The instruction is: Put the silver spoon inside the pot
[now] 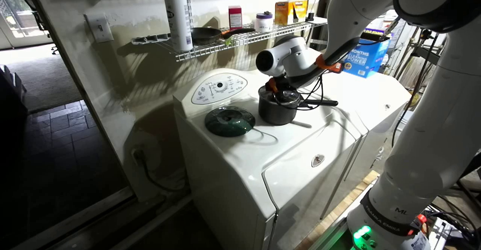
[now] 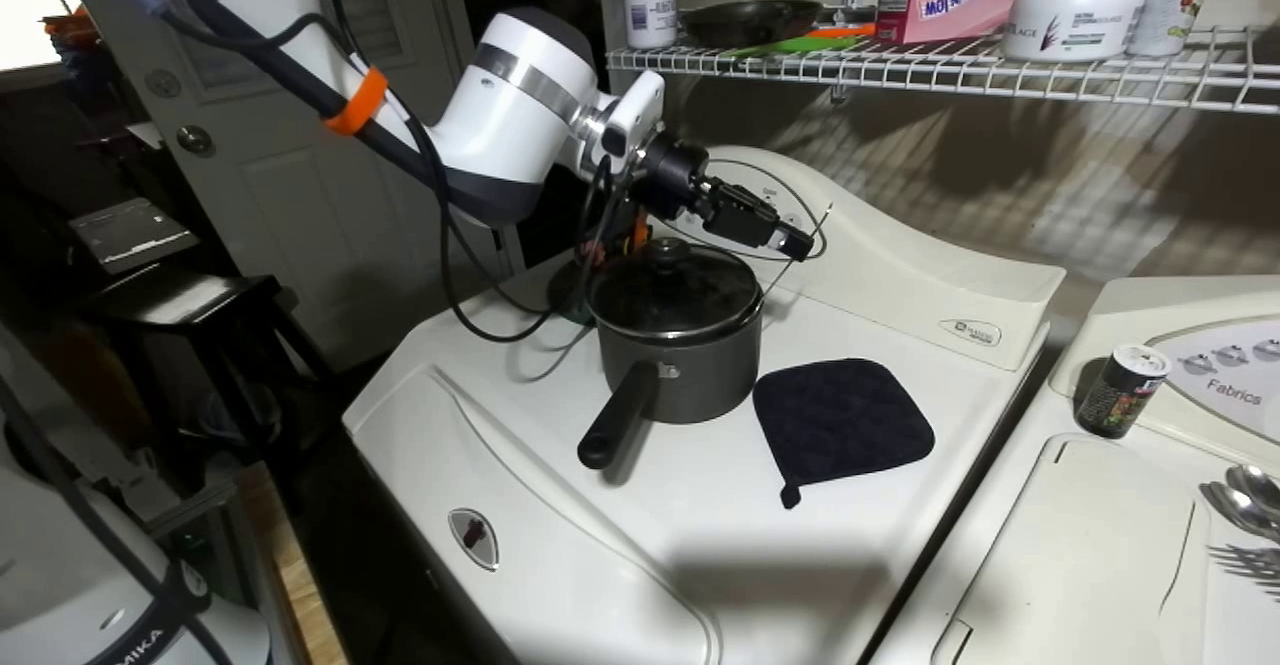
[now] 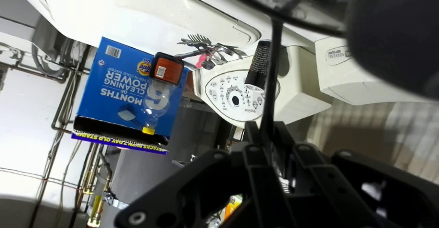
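The dark grey pot (image 2: pixel 690 390) stands on the white machine with its long handle toward the front; it also shows in an exterior view (image 1: pixel 276 112). A glass lid (image 2: pixel 672 290) with a dark knob sits on it. My gripper (image 2: pixel 795 243) is above the pot's back edge, beside the lid. It is shut on a thin utensil, apparently the silver spoon (image 3: pixel 273 60), which looks dark in the wrist view. The spoon slants down to the pot's rim by the lid edge. Its lower end is hidden; I cannot tell whether it is inside. The fingertips (image 3: pixel 269 132) pinch its shaft.
A dark green disc (image 1: pixel 230 121) lies beside the pot. A black pot holder (image 2: pixel 845 420) lies on its other side. A wire shelf (image 2: pixel 950 70) runs above. The adjoining machine bears a small can (image 2: pixel 1122 390), spoons and forks (image 2: pixel 1248 500) and a blue box (image 1: pixel 366 56).
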Robot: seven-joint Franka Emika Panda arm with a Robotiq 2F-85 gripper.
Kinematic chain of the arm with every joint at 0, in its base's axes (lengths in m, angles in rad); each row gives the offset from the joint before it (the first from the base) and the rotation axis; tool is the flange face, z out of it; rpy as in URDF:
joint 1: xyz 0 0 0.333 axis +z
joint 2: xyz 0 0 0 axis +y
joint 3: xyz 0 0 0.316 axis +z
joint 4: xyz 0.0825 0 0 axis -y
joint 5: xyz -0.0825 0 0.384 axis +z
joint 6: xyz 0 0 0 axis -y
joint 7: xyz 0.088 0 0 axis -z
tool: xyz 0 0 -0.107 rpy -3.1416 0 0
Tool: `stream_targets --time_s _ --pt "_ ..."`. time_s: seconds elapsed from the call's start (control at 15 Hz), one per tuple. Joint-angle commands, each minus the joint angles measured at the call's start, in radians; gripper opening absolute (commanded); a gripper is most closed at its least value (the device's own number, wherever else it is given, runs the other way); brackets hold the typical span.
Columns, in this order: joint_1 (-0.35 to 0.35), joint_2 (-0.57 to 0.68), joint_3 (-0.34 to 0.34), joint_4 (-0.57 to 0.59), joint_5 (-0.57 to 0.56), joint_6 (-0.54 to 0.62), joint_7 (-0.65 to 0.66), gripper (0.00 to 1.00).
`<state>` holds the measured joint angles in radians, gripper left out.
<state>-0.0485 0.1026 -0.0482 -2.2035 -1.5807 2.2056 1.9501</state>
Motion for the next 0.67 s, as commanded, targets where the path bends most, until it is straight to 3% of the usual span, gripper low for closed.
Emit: stream_targets --time_s 0.0,0.6 --pt "-0.008 0.034 0.003 0.041 0.042 0.021 -0.043 0.04" --pt "-0.011 0.059 0.002 0.057 0.086 0.055 -0.1 0.04"
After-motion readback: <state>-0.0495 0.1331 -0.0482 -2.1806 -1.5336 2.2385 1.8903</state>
